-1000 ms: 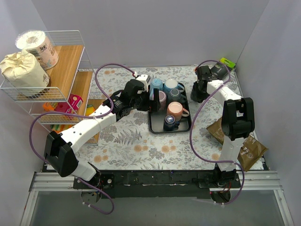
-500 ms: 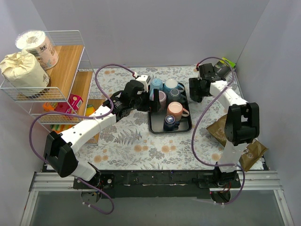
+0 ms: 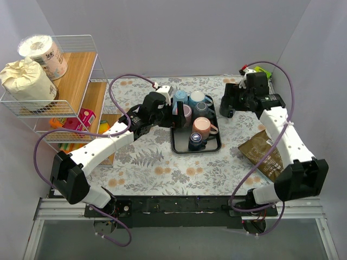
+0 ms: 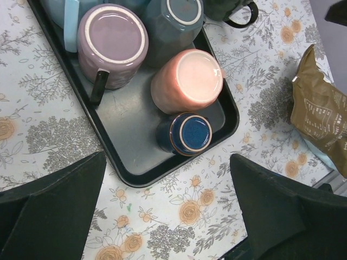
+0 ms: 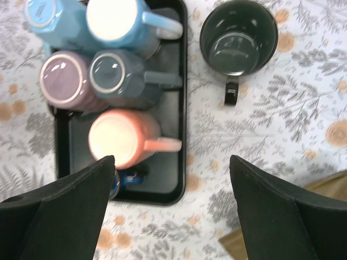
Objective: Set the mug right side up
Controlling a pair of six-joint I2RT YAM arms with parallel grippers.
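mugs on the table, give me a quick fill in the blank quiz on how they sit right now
1. The dark mug stands right side ___.
2. The pink mug on the tray is upside ___.
3. The left claw and the right claw hold nothing, and both are ___.

Missing words: up; down; open.

Clipped by top edge from left wrist: blue mug [image 4: 62, 16], slate mug [image 4: 173, 24], dark mug [image 4: 222, 6]; cut at right edge there, brown pouch [image 4: 320, 119]; from right wrist, mostly hidden behind blurred left finger, navy cup [image 5: 126, 180]; overhead, too small to identify, shelf packets [image 3: 81, 118].
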